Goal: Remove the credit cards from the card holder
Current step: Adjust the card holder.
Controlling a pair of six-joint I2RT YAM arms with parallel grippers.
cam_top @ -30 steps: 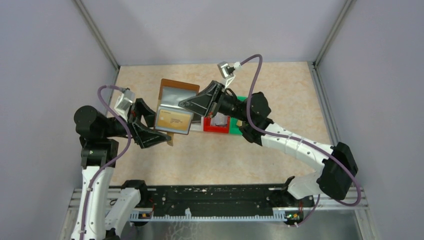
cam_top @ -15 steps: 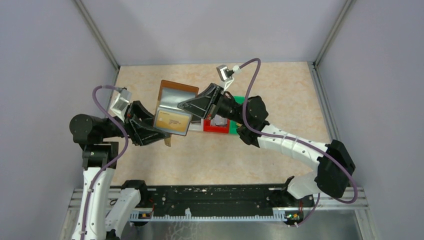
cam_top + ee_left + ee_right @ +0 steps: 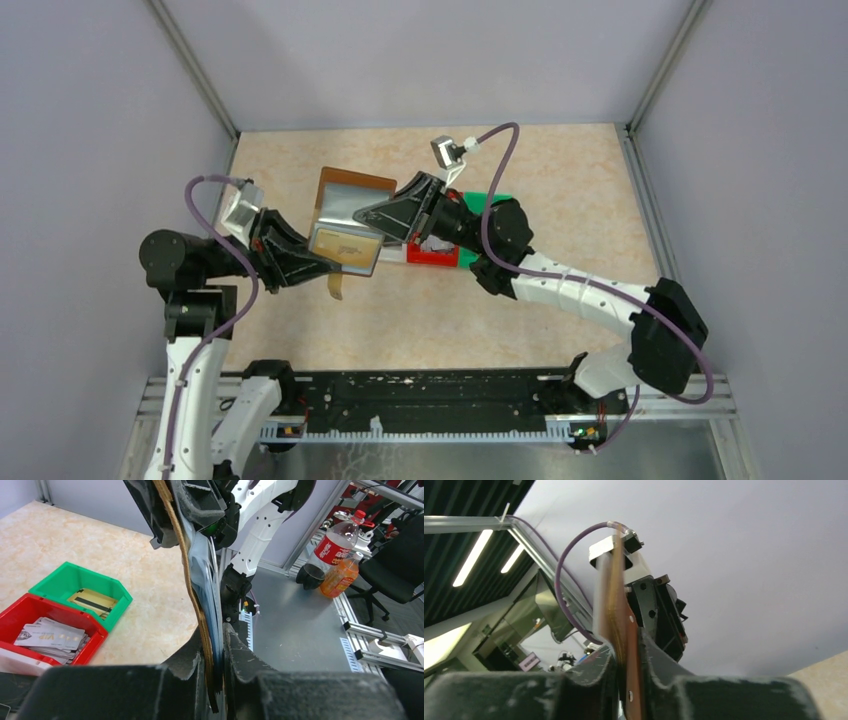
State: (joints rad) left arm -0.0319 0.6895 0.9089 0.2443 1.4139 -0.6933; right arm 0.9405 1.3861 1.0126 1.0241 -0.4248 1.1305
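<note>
— Since a second earlier, my left gripper [image 3: 318, 263] had gone from spread fingers to pressing them together on the near-left edge of the card holder [image 3: 350, 200]. My right arm had also drifted a little leftward.

— What did the left wrist camera show of that grip?

— Brown leather and bluish clear sleeves, pinched edge-on between the two pads.

— And where was the holder itself?

— It was held open, up off the table [image 3: 300, 335], between my two grippers. The brown cover was farthest from me, with the clear sleeves below it. A gold card [image 3: 345, 248] sat in the nearest sleeve.

— The right side?

— My right gripper [image 3: 368, 213] was pinching the holder's right edge. Its own camera showed the leather clamped between the fingers.

— So how did the card lie for a pull?

— Its long axis ran left to right, from one gripper toward the other. My left fingertips were just beside its left short end, while the right ones sat up past its far right corner. I judged the left gripper nearer. Further right stood the red bin [image 3: 432, 257], holding silvery cards, and then the green bin [image 3: 492, 199].
</note>
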